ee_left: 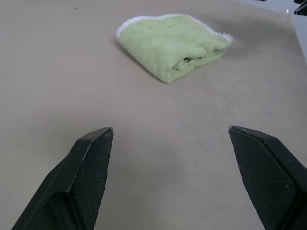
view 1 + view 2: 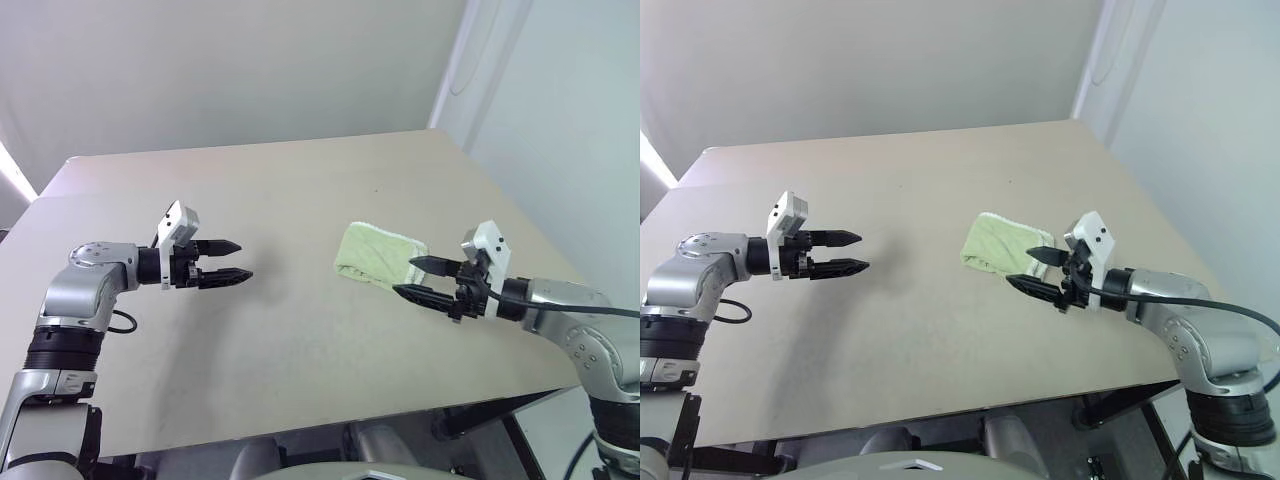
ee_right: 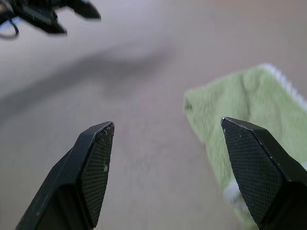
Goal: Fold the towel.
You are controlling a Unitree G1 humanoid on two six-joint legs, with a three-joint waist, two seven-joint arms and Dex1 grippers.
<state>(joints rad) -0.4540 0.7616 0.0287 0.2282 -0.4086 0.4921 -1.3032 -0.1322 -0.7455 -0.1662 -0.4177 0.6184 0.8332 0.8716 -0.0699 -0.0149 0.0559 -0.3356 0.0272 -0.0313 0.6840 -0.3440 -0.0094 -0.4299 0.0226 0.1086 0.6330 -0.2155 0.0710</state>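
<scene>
I see the towel (image 2: 378,256) folded on the tabletop (image 2: 300,190); my left pincer (image 2: 232,261) and right pincer (image 2: 420,277) are both spread, holding nothing.

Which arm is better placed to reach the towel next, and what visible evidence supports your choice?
Probably the right. Its end effector is open and hangs just beside the folded towel, while the left end effector, also open, hangs well across the table from it.
</scene>
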